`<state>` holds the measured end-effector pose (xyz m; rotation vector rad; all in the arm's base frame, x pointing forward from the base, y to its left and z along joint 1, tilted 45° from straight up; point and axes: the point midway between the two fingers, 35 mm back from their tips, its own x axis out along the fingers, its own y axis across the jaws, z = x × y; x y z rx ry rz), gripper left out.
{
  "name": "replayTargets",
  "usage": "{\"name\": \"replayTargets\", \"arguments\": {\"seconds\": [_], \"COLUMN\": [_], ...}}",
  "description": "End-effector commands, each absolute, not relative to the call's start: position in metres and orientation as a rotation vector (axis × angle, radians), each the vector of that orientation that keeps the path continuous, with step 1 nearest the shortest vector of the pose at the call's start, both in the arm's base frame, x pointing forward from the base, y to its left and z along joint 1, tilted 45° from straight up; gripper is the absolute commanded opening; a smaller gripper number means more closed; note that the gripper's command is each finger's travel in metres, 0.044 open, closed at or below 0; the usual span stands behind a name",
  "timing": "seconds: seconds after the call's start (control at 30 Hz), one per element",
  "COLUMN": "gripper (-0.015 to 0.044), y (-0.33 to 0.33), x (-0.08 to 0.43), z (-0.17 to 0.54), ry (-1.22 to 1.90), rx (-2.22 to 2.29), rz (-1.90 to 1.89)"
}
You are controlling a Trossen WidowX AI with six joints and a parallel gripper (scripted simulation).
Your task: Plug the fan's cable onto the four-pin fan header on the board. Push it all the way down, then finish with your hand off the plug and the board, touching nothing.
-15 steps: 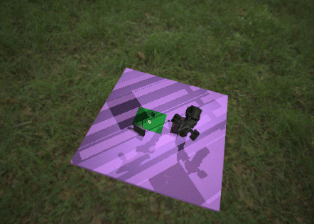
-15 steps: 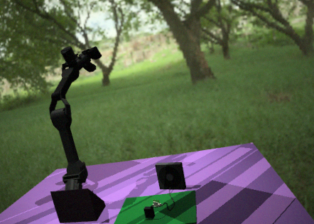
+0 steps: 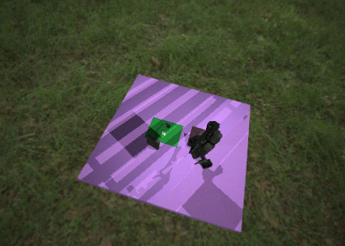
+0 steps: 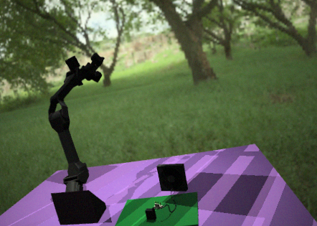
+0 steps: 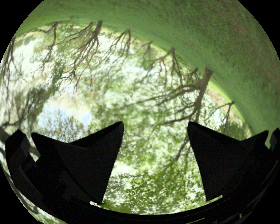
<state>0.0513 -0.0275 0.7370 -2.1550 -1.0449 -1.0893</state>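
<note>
The black square fan (image 3: 153,144) (image 4: 172,177) stands upright at the edge of the green board (image 3: 173,137) (image 4: 134,210). Its thin dark cable (image 4: 174,206) curves across the board to a small pale cluster (image 3: 164,133) (image 4: 158,204) beside a black block. The plug and the four-pin header are too small to tell apart, and whether they are joined cannot be told. My gripper (image 4: 98,67) (image 5: 156,125) is open, with nothing between its fingers. It is raised high above the table, well away from the board, and points outward and upward in the wrist view.
The black block (image 3: 168,126) (image 4: 150,214) stands on the board near the pale cluster. The arm's dark base (image 4: 77,208) stands beside the board on the purple striped table (image 3: 156,194) (image 4: 122,174). Grass and trees surround the table.
</note>
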Motion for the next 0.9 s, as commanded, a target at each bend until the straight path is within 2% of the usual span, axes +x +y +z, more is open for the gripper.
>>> {"name": "replayTargets", "arguments": {"seconds": [0.0,0.03,0.23,0.43,0.67,0.87], "gripper": [0.0420,0.0440,0.0440,0.0440,0.0440,0.0440], "y": [0.018,0.024,0.084,0.155,0.205,0.233], "x": [0.052,0.052,0.065,0.102,0.169,0.225], "z": [0.731,0.730,0.714,0.678,0.628,0.574], "ry": [-1.050,-1.049,-1.038,-1.074,-1.059,-1.272], "rx": [-2.347,-2.378,-2.695,-3.120,-3.582,-3.887], "rz": [-1.167,-1.182,-1.332,-1.495,-1.580,-1.592]}}
